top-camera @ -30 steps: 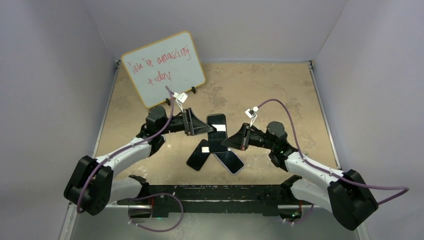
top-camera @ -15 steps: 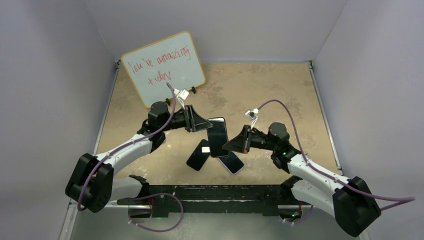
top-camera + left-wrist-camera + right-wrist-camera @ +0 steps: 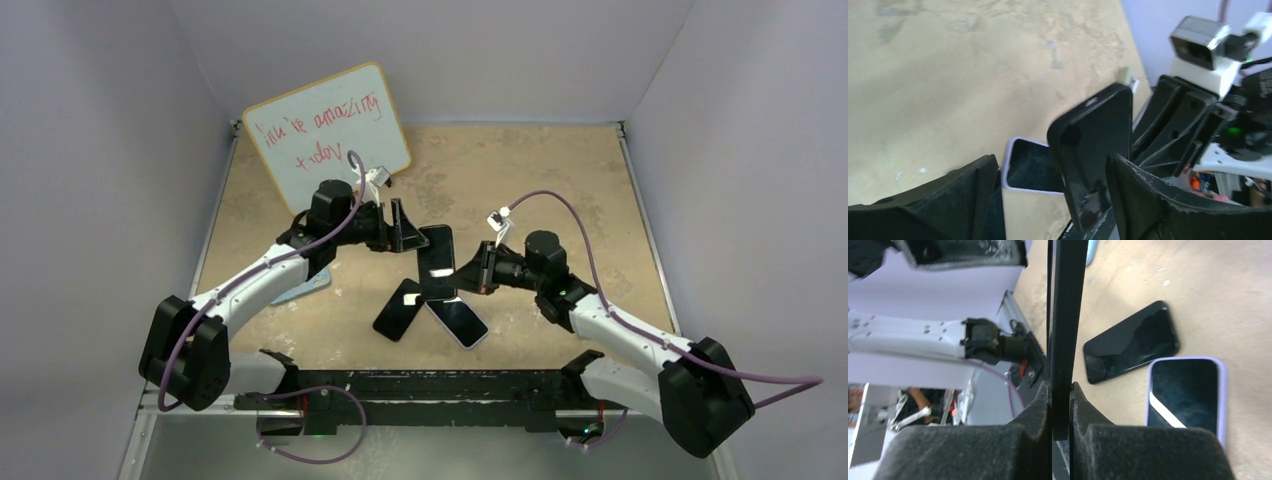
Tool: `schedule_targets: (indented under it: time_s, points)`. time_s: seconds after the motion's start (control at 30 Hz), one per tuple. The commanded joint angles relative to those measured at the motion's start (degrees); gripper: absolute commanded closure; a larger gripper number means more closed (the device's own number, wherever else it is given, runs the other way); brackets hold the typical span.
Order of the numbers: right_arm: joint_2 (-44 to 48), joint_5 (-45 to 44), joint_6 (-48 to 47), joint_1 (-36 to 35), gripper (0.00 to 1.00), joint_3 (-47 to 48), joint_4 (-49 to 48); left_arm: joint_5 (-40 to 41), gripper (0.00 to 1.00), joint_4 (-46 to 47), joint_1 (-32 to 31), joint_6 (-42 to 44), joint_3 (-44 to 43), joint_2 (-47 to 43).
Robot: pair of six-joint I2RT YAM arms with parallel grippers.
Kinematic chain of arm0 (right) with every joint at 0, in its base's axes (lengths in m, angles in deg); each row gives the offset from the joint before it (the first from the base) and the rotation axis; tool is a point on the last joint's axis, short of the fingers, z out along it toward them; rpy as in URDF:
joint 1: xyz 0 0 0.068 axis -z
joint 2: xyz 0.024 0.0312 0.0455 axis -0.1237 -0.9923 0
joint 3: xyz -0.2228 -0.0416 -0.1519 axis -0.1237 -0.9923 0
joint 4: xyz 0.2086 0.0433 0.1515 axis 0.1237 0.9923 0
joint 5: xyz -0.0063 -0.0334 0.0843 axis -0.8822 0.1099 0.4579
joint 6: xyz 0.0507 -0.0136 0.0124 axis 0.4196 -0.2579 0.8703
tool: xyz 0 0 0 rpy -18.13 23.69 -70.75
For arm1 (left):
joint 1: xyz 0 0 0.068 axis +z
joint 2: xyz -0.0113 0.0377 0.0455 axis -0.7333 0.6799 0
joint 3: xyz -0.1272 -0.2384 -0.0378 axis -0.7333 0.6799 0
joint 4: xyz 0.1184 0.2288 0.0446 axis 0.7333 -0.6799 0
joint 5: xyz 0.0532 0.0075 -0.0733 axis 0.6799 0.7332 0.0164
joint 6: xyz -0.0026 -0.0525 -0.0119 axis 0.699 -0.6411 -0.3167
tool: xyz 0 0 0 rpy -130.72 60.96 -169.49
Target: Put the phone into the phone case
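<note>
Black phone [image 3: 436,262] hangs aloft at centre, pinched tight by the right gripper [image 3: 1060,390] from 3 o'clock. The left gripper [image 3: 1052,165] gapes around it from 10 o'clock, holding nothing. Best to close squarely on the long edges, with no twist.

Each arm consists of white moulded links, left arm [image 3: 252,288] and right arm [image 3: 622,336], joined by black joint housings, with a large rounded black shoulder block [image 3: 186,352]. Both bases sit on a black rail [image 3: 430,383] at the near edge. A purple cable [image 3: 572,206] runs along each arm to a small white connector [image 3: 498,217]. The left hand [image 3: 405,228] and right hand [image 3: 470,275] are black, with wedge-shaped, scuffed fingers [image 3: 1148,200]. The right wrist carries a grey camera [image 3: 1200,40] on a white bracket, beside a green indicator [image 3: 1234,131].
</note>
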Motion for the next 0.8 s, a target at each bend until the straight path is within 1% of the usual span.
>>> schedule_targets:
  time_s: [0.0, 0.07, 0.17, 0.27, 0.33, 0.43, 0.57, 0.73, 0.77]
  points:
    - [-2.2, -9.3, -7.3, 1.9, 1.00, 8.8, 9.9, 11.6, 0.15, -15.8, 0.1, 10.3, -5.5, -1.9]
    - [-5.4, -11.4, -10.3, 4.5, 1.00, 11.9, 13.9, 15.0, 0.13, -20.8, 0.0, 13.1, -6.3, -3.1]
    - [-11.4, -9.5, -12.6, 9.3, 1.00, 16.0, 16.6, 19.7, 0.11, -26.3, 0.0, 15.2, -6.1, -5.3]
    - [-18.8, -8.4, -17.5, 11.7, 1.00, 22.0, 22.7, 19.4, 0.10, -30.3, 0.1, 17.0, -6.6, -6.8]
    - [-23.9, -7.2, -19.5, 12.5, 1.00, 24.9, 25.1, 19.8, 0.09, -32.3, 0.1, 17.9, -7.1, -7.8]
    - [-28.8, -3.3, -20.2, 13.7, 1.00, 26.9, 24.7, 22.0, 0.07, -34.5, 0.1, 19.0, -7.6, -8.4]
    - [-34.8, -1.0, -21.0, 15.5, 1.00, 29.1, 23.6, 24.8, 0.05, -37.2, 0.2, 20.1, -8.2, -7.8]
    - [-40.1, -1.8, -22.4, 17.7, 1.00, 30.8, 24.2, 28.4, 0.02, -38.1, 0.4, 17.7, -7.4, -7.0]
    - [-40.5, -2.7, -22.5, 18.0, 0.96, 30.8, 24.2, 29.4, 0.01, -38.3, 0.6, 16.6, -7.3, -6.7]
